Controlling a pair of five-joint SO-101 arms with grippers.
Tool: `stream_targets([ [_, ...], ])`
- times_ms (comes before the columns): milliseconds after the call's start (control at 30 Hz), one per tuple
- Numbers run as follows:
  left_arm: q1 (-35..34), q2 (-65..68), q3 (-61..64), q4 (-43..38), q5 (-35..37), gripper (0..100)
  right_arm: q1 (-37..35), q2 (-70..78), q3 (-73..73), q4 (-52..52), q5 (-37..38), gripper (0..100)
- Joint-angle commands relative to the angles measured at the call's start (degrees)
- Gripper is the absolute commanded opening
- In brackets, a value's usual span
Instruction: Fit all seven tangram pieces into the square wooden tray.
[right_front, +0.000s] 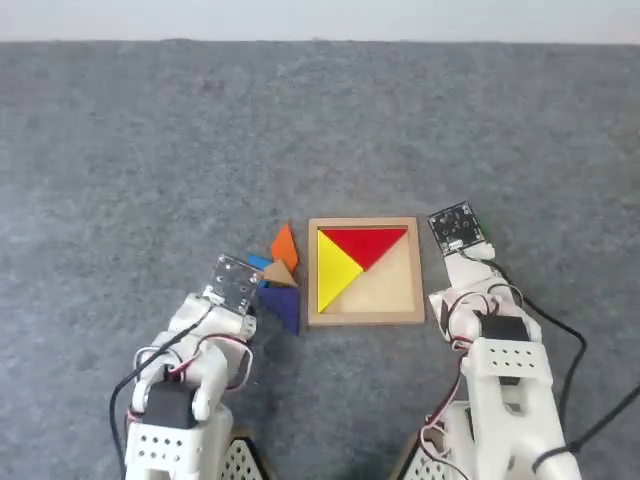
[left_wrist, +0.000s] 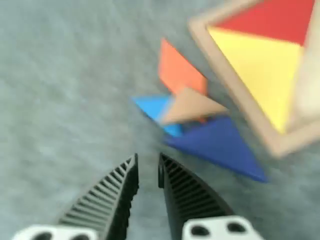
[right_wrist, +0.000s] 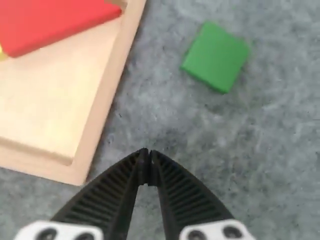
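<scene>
The square wooden tray (right_front: 365, 316) holds a red triangle (right_front: 365, 243) and a yellow triangle (right_front: 335, 268); the rest of its floor is bare. Just left of it lie an orange piece (left_wrist: 180, 70), a tan triangle (left_wrist: 192, 106), a light blue piece (left_wrist: 155, 107) partly under the tan one, and a dark blue triangle (left_wrist: 220, 145). My left gripper (left_wrist: 148, 159) hovers just short of this cluster, open by a narrow gap and holding nothing. A green square (right_wrist: 215, 56) rests on the carpet right of the tray (right_wrist: 107, 95). My right gripper (right_wrist: 145, 152) is shut and empty, beside the tray's near right corner.
Grey carpet covers the whole table. Open carpet stretches behind the tray and out to both sides. Both arm bases (right_front: 170, 420) stand at the near edge.
</scene>
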Motion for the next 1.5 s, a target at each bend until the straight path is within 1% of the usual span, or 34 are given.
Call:
stream_targets([
  [0,-5.89,-1.14,-9.71,-2.73,-4.22,7,0.31,-1.10,0.09,-1.19,-0.79,0.6],
  [100,-6.59,0.00,-16.92,0.00,-3.52,7,0.31,-1.01,0.00,-1.27,-0.79,0.6],
  [200,-6.86,8.70,-25.54,3.69,-3.96,12,0.31,-1.01,0.00,-1.27,-0.79,0.6],
  [267,-6.86,19.08,-31.69,3.60,-4.04,14,0.31,-1.01,0.00,-1.27,-0.79,0.6],
  [333,-6.15,31.74,-38.81,2.81,-3.69,14,0.13,-1.01,0.00,-1.27,-0.79,0.6],
  [400,-4.22,45.19,-46.73,2.90,-2.64,14,-1.27,-1.01,0.18,-1.27,-0.79,0.6],
  [500,-1.05,64.00,-57.98,2.99,1.58,15,-2.42,-0.92,0.26,-1.27,-0.70,0.6],
  [567,1.67,73.67,-63.60,2.90,3.87,15,-2.33,-0.92,0.26,-1.27,-0.70,0.6],
  [600,3.52,77.63,-65.45,2.64,3.87,15,-2.33,-0.92,0.26,-1.27,-0.62,0.6],
  [733,9.85,86.86,-68.18,1.41,3.87,15,-2.24,-0.92,0.35,-2.15,-0.62,0.6],
  [900,10.46,95.38,-67.47,-3.25,4.13,15,-2.24,-0.92,0.35,-2.15,-0.53,0.6],
  [1133,8.70,107.16,-67.38,-9.67,3.78,15,-2.24,-0.92,0.35,-2.33,-0.44,0.6],
  [1267,8.09,111.30,-67.38,-10.73,1.32,16,-2.24,-0.92,0.35,-2.42,-0.44,0.6],
  [1367,5.36,112.18,-68.09,-10.55,1.14,21,-2.24,-0.92,0.35,-2.42,-0.44,0.6],
  [1467,1.41,113.32,-70.46,-10.37,1.05,22,-2.24,-0.92,0.35,-2.42,-0.44,0.6],
])
